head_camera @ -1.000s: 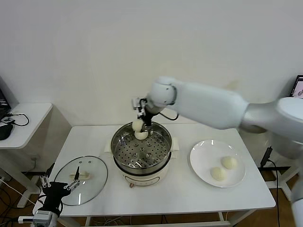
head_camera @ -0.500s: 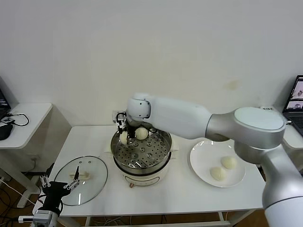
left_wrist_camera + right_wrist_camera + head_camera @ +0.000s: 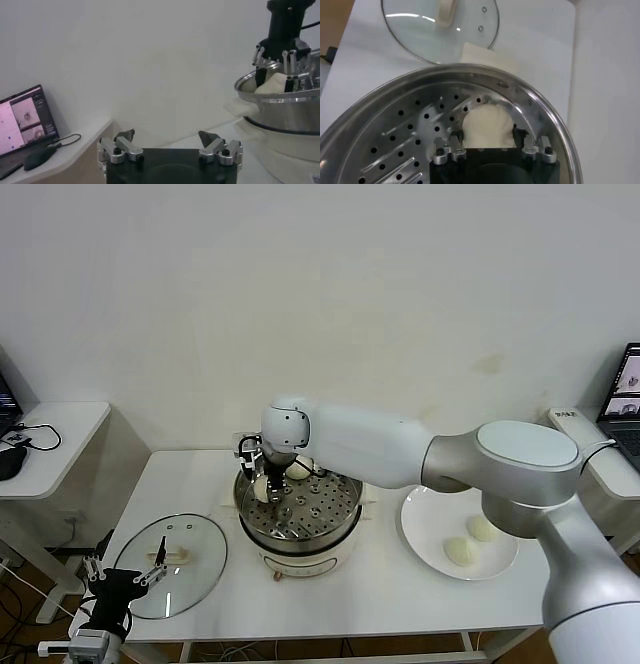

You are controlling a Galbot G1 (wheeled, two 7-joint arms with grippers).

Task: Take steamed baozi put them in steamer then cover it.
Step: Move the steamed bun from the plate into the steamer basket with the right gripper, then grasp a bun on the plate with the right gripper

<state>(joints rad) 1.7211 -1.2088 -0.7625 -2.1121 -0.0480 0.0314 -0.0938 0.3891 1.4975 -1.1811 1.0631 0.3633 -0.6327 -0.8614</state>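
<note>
Over the last second the right pincer has carried a baozi down inside the steamer, by its left rim, still pinching it. Release comes next; another bun sits at the steamer's back, two wait right of it, and the left pincer hangs spread near the cover.

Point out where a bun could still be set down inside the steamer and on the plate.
In the steamer, the perforated tray is bare toward the front and the plate's side; the back-left is crowded by two buns and the right tool. The plate is bare in its left half; two buns sit right.
</note>
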